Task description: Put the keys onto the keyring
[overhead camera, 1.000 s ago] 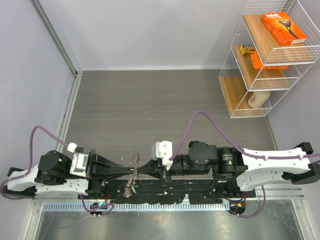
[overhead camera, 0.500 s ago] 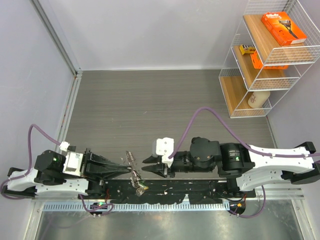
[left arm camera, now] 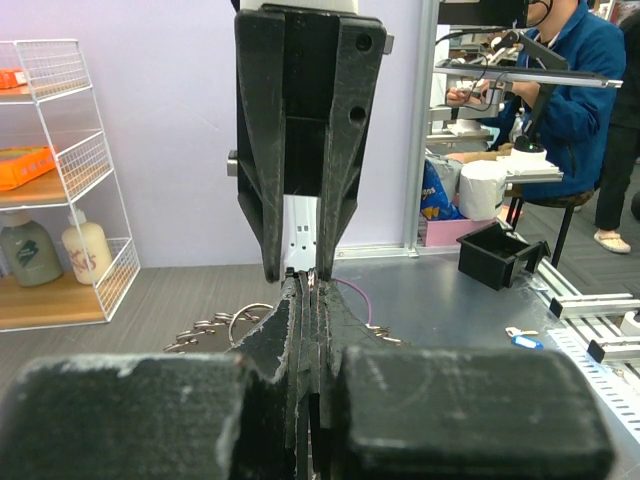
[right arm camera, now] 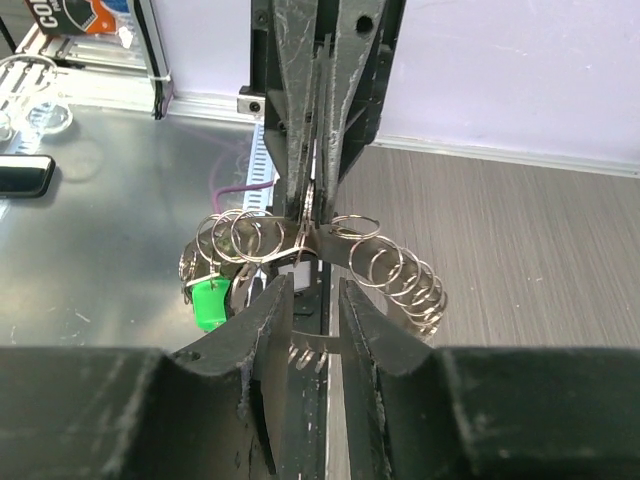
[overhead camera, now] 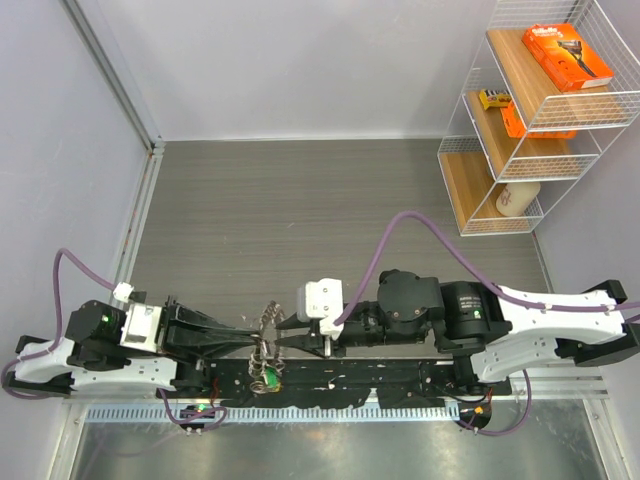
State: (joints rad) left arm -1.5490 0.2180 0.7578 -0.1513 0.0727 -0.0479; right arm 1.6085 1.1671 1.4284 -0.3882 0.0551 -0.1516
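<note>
Left gripper (overhead camera: 258, 346) had jaws clamped on keyring (right arm camera: 400, 275) to steady it; right gripper (overhead camera: 283, 338) faced it, jaws slightly apart, apparently for threading.

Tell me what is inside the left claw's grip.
The keyring: loops fan out both sides of the left claw, a green tag at one end. The pinched part itself is hidden.

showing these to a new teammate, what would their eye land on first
Most likely the two black grippers facing tip to tip at the near edge of the table: the left gripper shut on the keyring, the right gripper open beside it. The bright green tag hanging from the bunch stands out too, as does the orange box on the wire shelf at far right.
</note>
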